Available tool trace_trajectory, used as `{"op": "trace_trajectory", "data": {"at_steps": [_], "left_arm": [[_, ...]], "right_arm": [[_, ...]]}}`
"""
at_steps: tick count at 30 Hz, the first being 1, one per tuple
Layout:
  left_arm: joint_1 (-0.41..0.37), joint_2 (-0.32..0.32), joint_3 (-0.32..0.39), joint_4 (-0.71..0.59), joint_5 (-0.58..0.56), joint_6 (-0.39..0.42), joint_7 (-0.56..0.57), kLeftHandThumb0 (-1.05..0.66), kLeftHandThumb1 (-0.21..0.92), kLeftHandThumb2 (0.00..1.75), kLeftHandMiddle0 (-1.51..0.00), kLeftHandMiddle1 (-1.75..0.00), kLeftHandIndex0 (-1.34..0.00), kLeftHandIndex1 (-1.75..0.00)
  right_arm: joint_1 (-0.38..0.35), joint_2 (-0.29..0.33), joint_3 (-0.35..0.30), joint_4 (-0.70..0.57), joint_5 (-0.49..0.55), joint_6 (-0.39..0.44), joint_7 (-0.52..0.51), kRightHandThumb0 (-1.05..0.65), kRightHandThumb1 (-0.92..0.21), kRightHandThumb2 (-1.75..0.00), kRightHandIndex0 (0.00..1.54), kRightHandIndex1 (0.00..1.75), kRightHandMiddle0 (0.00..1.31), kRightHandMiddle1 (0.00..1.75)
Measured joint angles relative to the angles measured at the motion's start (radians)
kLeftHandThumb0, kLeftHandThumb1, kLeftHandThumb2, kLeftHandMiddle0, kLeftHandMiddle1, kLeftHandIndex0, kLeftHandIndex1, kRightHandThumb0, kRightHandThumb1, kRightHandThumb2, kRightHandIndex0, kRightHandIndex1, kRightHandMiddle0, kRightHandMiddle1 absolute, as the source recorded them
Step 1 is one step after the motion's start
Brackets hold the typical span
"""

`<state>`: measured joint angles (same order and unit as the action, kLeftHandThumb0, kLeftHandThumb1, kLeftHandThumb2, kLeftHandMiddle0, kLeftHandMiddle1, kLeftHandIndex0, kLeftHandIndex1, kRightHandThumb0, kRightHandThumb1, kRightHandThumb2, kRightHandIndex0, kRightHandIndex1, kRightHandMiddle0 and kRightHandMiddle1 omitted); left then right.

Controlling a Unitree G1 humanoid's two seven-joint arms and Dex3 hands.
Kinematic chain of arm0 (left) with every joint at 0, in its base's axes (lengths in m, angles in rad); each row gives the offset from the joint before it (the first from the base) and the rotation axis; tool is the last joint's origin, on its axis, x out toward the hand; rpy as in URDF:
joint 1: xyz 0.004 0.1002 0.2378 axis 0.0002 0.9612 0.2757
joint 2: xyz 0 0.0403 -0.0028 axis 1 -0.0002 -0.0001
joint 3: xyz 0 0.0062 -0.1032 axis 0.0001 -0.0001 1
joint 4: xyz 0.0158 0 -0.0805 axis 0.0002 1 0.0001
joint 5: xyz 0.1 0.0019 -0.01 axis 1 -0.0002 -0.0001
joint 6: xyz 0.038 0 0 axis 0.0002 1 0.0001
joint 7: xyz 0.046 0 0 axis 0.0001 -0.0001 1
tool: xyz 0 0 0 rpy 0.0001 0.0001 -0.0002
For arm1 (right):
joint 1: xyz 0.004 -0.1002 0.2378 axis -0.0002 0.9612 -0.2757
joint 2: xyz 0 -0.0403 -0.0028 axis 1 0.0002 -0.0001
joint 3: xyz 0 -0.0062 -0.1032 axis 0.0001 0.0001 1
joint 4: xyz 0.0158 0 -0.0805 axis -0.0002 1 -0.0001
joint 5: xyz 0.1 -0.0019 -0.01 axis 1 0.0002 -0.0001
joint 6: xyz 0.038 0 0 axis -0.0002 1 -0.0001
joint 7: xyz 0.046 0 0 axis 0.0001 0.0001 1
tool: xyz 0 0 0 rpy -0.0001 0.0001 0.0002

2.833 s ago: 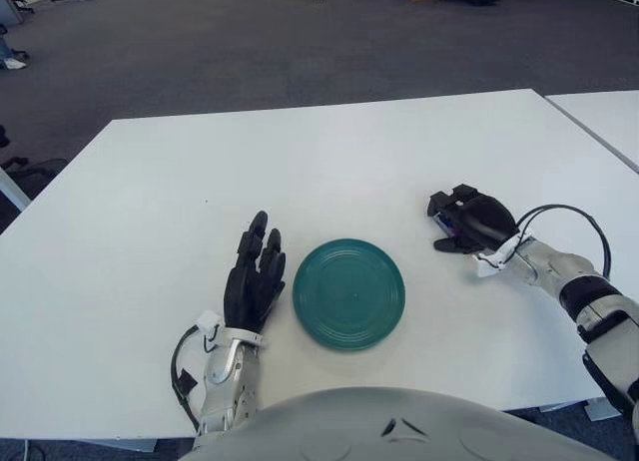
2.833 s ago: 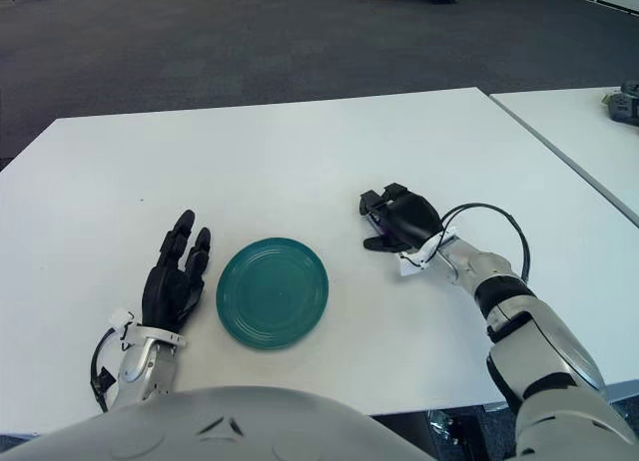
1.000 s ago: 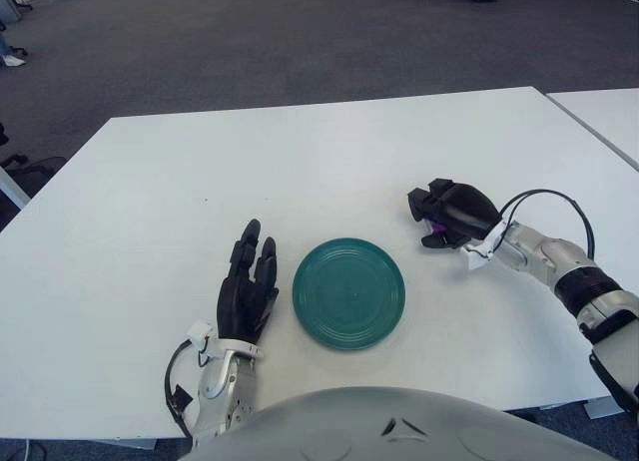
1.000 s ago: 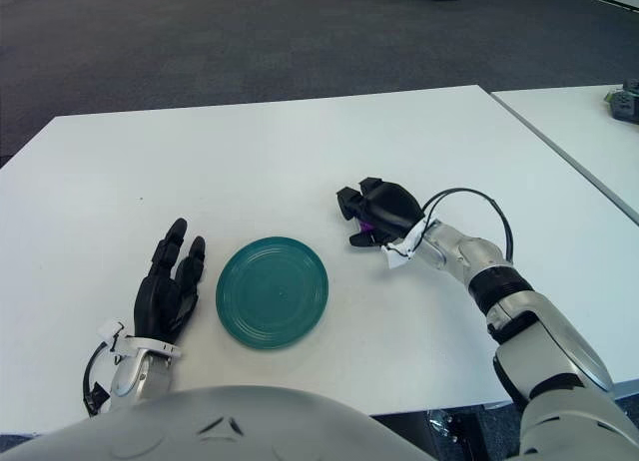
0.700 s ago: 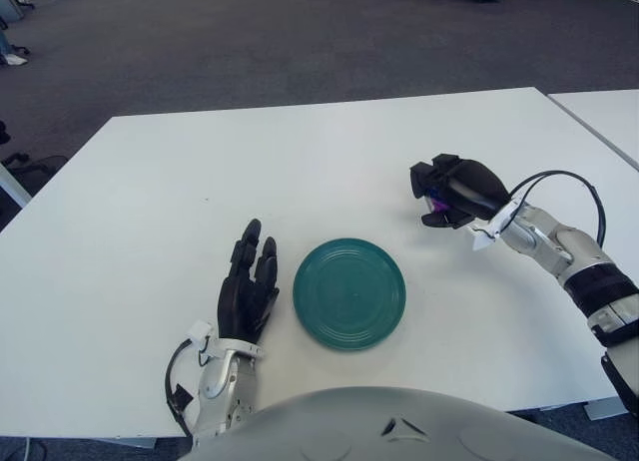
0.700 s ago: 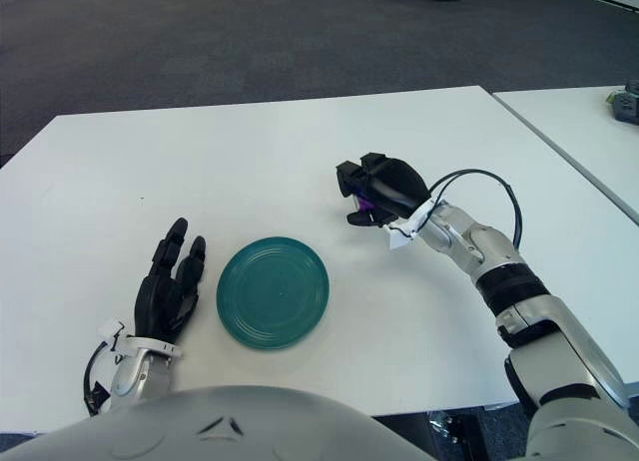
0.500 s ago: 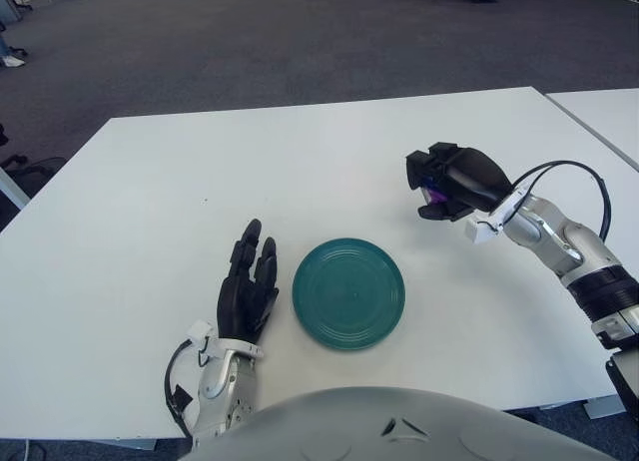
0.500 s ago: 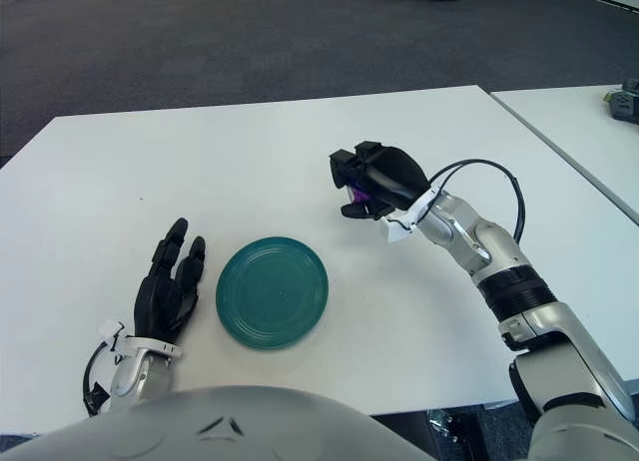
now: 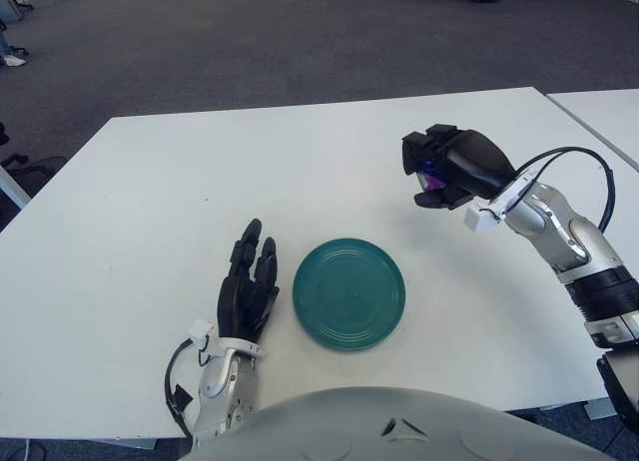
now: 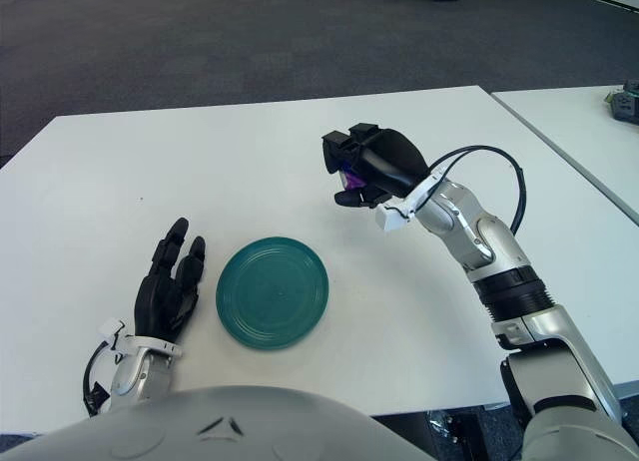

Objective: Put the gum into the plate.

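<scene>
Right hand (image 9: 451, 170): raised above the white worktop (image 9: 180, 202), up and to the right of the plate, well apart from it; palm turned down, its black fingers (image 10: 344, 145) curled round a small purple thing.
Gum (image 9: 430, 177): a purple pack, only a sliver of it showing between the curled fingers and the thumb of the right hand; held clear of the worktop, not over the plate.
Right arm: silver forearm running from the lower right edge up to the wrist, with a black cable (image 9: 579, 160) looping above it and a small white block (image 9: 479, 218) at the wrist.
Plate (image 9: 348, 293): round, dark green, with ringed ridges; lies flat on the worktop near the front edge, between the two hands; nothing lies in it.
Left hand (image 9: 246, 286): black, shows just left of the plate, close beside its rim but apart from it; fingers straight and lightly spread, pointing away from the robot, holding nothing.
Worktop: white and broad; a second white table (image 9: 607, 117) stands just off its right side, a narrow gap between them.
Floor (image 9: 250, 42): dark grey carpet beyond the far edge.
</scene>
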<state>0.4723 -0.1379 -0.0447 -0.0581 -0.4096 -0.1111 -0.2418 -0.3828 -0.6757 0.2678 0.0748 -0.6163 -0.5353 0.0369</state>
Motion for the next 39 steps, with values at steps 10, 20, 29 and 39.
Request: {"op": "trace_trajectory", "data": {"at_steps": [10, 20, 29, 39], "left_arm": [[-0.001, 0.0, -0.005, -0.003, 0.004, 0.002, 0.017, -0.84, 0.92, 0.24, -0.01, 0.0, 0.0, -0.35], [-0.011, 0.003, -0.01, 0.032, 0.011, -0.043, 0.004, -0.85, 0.92, 0.26, -0.01, 0.0, 0.0, -0.31], [-0.02, 0.004, -0.01, 0.058, 0.008, -0.073, -0.014, -0.84, 0.92, 0.25, -0.01, 0.0, 0.0, -0.28], [-0.024, 0.005, -0.009, 0.066, -0.019, -0.088, -0.046, -0.77, 0.92, 0.21, -0.04, -0.01, 0.0, -0.29]], "right_arm": [[0.042, 0.03, 0.004, -0.112, 0.039, -0.02, 0.095, -0.46, -0.37, -1.24, 1.05, 1.75, 0.57, 1.75], [0.085, 0.076, 0.045, -0.197, 0.026, -0.034, 0.171, -0.46, -0.39, -1.23, 0.95, 1.75, 0.56, 1.75], [0.095, 0.102, 0.086, -0.202, -0.08, -0.134, 0.147, -0.46, -0.39, -1.21, 0.92, 1.75, 0.55, 1.75], [0.135, 0.179, 0.153, -0.248, -0.149, -0.133, 0.147, -0.45, -0.41, -1.2, 0.87, 1.75, 0.54, 1.75]]}}
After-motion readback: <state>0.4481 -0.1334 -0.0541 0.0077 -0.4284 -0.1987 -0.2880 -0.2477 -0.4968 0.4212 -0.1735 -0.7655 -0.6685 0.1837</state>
